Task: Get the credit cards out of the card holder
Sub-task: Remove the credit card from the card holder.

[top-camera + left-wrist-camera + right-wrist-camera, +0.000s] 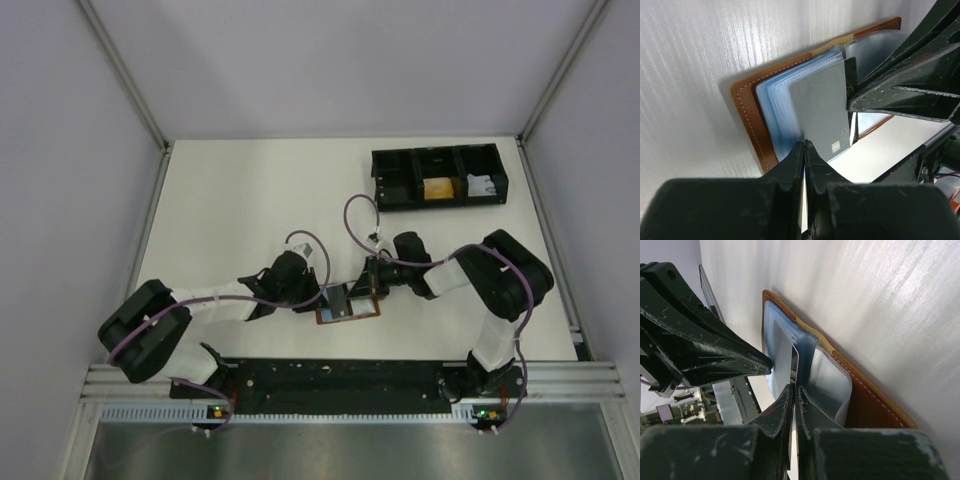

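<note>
The brown card holder lies open on the table between my two grippers, its blue plastic sleeves fanned up. A grey credit card with a gold chip lies in the top sleeve. My left gripper is shut, its tips pinching the near edge where sleeve and card meet. From the other side my right gripper is shut on a thin card edge standing up from the holder. Its fingers touch the card's far edge.
A black three-compartment tray stands at the back right, with a yellow item and a white item in it. White walls enclose the table on three sides. Both arms reach inward from the near rail.
</note>
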